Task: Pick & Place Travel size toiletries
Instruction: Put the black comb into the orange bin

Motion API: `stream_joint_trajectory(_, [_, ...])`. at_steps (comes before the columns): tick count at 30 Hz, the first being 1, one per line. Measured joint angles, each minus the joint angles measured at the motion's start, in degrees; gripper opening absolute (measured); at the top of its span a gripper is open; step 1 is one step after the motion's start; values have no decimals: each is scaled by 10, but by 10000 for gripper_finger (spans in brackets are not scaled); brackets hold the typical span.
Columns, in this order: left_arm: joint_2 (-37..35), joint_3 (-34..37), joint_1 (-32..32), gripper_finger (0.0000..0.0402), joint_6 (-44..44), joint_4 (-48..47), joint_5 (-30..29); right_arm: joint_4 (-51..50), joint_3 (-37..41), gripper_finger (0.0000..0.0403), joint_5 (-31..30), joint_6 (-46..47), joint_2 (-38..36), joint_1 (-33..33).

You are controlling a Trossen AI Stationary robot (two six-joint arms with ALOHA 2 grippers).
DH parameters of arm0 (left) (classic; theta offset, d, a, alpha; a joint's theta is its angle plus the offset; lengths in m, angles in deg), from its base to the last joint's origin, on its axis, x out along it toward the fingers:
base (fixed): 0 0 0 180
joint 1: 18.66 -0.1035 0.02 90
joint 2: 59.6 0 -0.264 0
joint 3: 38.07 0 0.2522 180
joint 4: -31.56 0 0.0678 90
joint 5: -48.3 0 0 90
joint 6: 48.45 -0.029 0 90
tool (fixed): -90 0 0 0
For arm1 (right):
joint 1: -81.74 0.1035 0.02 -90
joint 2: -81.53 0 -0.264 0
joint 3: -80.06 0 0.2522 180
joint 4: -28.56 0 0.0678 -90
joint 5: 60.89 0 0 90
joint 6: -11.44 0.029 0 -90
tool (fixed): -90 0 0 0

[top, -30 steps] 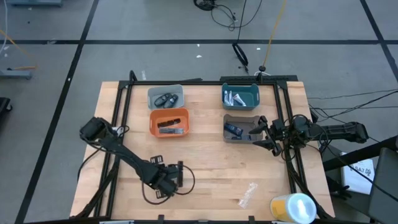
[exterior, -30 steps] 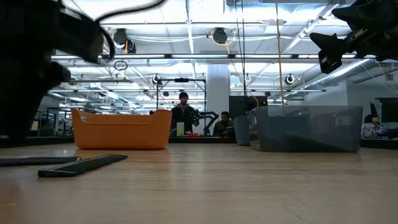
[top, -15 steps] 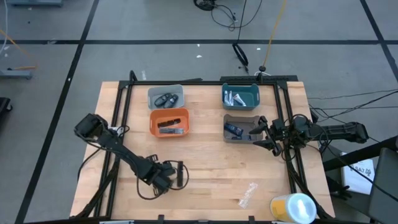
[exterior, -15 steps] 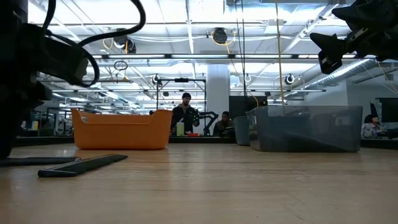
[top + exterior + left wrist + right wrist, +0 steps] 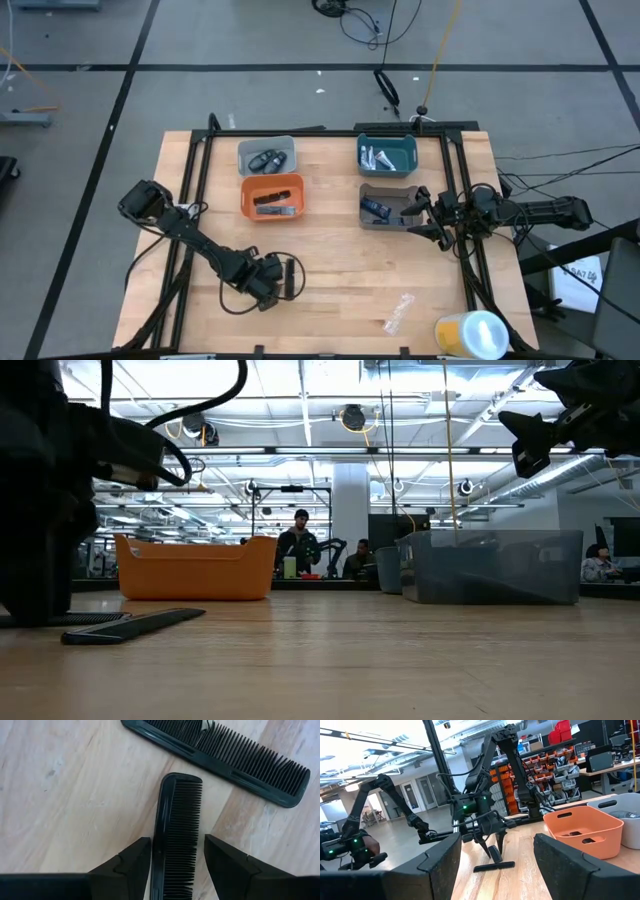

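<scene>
Pale wooden boards make up the desk (image 5: 330,280), which is framed by black rails and set on a grey floor crossed by dark lines; beyond it a bright workshop with shelving and other arms is seen, where a person stands far off. Near the front-left part of the desk the left gripper (image 5: 172,857) is held low over two black combs; its jaws are open and are set astride one comb (image 5: 175,835), which lies flat between the fingertips, while the second comb (image 5: 220,757) lies just beyond, near it but apart. Picking up is judged to be the step in hand: a closing of the jaws on the comb's narrow sides is called for, then a lift, probably towards the orange bin (image 5: 272,196), where dark pieces already lie. The right gripper (image 5: 425,215) is parked with its jaws apart, empty, beside the grey bin (image 5: 388,205) near the right edge. A crinkled wrapper (image 5: 399,312) lies toward the front-right corner.
</scene>
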Motion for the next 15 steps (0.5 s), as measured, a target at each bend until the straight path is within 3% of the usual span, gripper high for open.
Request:
stream_joint_trajectory(6, [4,0,-11,166,-22,-11,7,0,0,238,0,0,0,0])
stream_joint_trajectory(15, [5,0,-29,35,-43,-9,-7,0,0,238,0,0,0,0])
